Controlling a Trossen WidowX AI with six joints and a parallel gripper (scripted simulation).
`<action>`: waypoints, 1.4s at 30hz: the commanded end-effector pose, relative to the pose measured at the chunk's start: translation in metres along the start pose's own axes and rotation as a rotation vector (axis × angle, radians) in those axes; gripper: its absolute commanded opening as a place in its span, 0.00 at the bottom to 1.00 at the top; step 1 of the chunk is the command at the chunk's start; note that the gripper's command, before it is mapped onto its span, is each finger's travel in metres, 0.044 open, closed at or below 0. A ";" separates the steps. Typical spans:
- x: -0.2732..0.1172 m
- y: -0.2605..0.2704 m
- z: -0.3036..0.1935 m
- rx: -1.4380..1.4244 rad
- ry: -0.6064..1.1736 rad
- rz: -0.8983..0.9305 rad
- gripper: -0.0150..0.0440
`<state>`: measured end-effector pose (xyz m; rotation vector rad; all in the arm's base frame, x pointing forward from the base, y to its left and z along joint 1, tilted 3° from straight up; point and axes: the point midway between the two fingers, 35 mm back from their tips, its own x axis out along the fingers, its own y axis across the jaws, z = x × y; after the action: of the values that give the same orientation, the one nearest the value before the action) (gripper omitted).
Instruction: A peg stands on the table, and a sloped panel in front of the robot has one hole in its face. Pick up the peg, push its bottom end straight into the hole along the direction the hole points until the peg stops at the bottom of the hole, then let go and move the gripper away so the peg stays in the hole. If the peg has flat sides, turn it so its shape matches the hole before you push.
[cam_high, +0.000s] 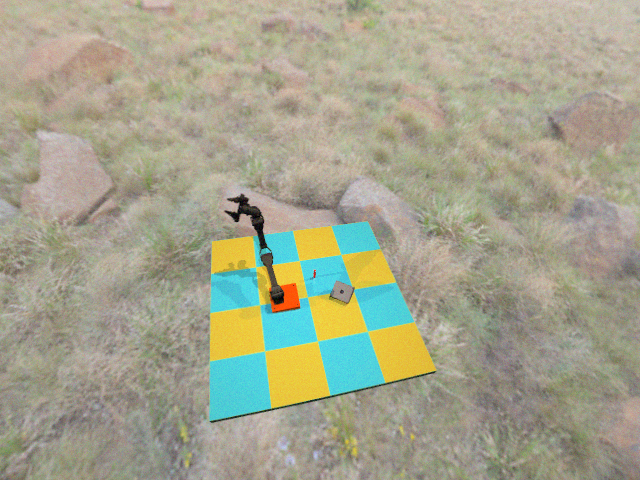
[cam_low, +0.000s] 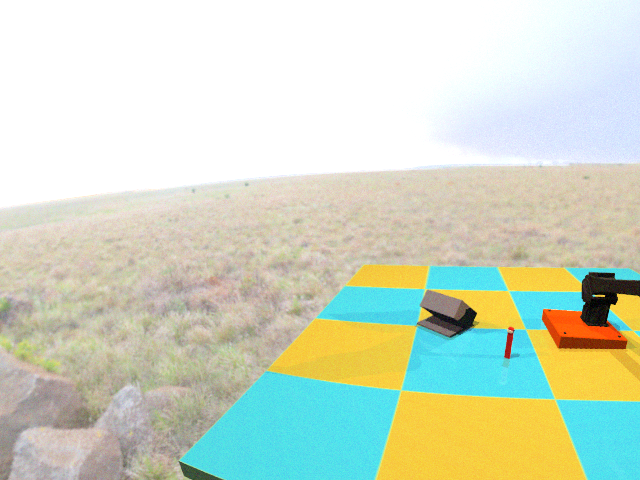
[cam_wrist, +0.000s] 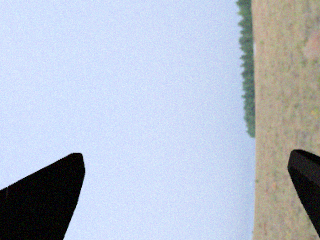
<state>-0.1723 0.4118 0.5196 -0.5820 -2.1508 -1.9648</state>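
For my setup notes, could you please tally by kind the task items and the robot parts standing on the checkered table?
Red peg, upright: 1
Sloped brown panel with one hole: 1
Robot arm, gripper open and holding nothing: 1
Orange base plate: 1
Total: 4

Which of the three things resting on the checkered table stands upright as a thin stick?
The red peg, standing on a cyan square. The brown sloped panel is a low tilted block, and the orange base plate lies flat under the arm.
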 end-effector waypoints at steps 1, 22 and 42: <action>0.012 0.019 -0.035 -0.029 0.055 0.045 1.00; 0.025 0.098 -0.214 -0.064 0.361 0.282 1.00; -0.014 0.140 -0.350 -0.143 0.639 0.502 1.00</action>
<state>-0.1636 0.1043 0.6794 -0.4075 -1.4183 -1.7276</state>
